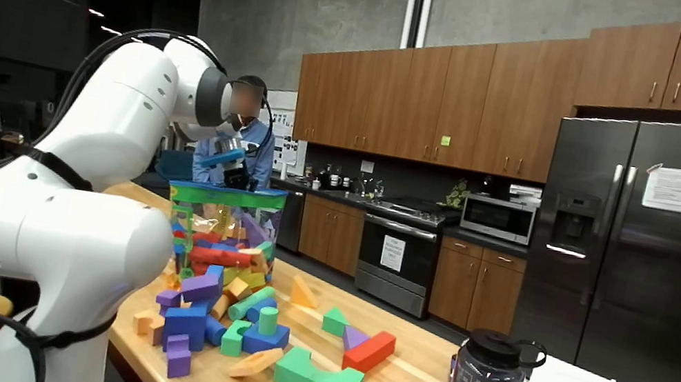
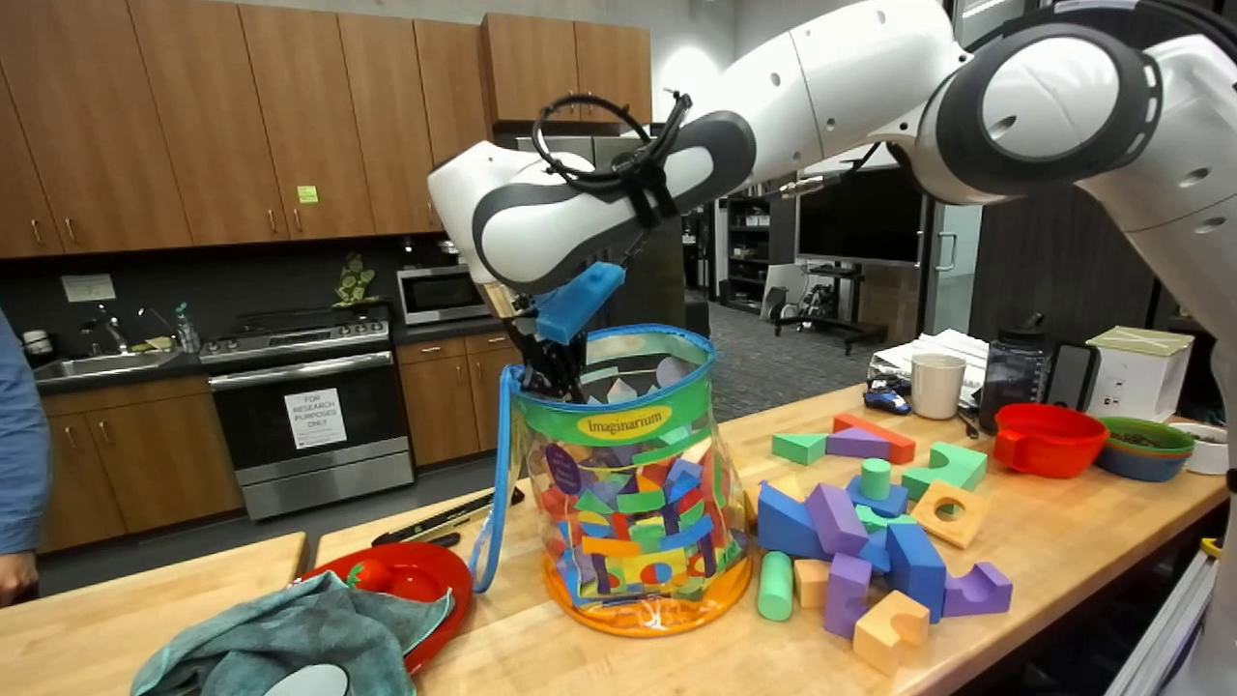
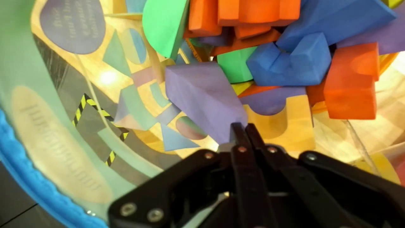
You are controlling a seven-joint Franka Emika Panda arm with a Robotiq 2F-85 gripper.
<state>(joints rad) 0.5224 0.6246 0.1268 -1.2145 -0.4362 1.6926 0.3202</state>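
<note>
Currently, the gripper (image 3: 243,128) points down through the mouth of the see-through bag (image 2: 690,394), its jaws clenched against each other. Within the bag, a purple block (image 3: 202,98) lies closest to the gripper, one corner right at the tips; whether they touch it I cannot tell. Beside that block, also in the bag, sits a yellow arch block (image 3: 297,133), with a notched blue piece (image 3: 288,68) and a red block (image 3: 352,85) past it. A green half-round block (image 3: 164,28) is near the bag's printed wall.

A blue strap (image 2: 498,512) hangs down the outside of the bag. On the bag's side toward the robot base, a loose heap of blocks spreads over the wooden table (image 2: 1073,541); among them a small green cylinder (image 1: 268,320) stands upright on a blue block (image 1: 268,344). Farther from the bag, past the heap, are a red bowl (image 2: 1051,440) with a handle, a dark bottle (image 2: 1010,377) and a pale mug (image 2: 937,385). On the bag's opposite side, a red plate (image 2: 446,580) lies partly under a grey-green cloth (image 2: 280,628). Beyond the bag, in an exterior view, stands a person in a blue shirt (image 1: 257,133).
</note>
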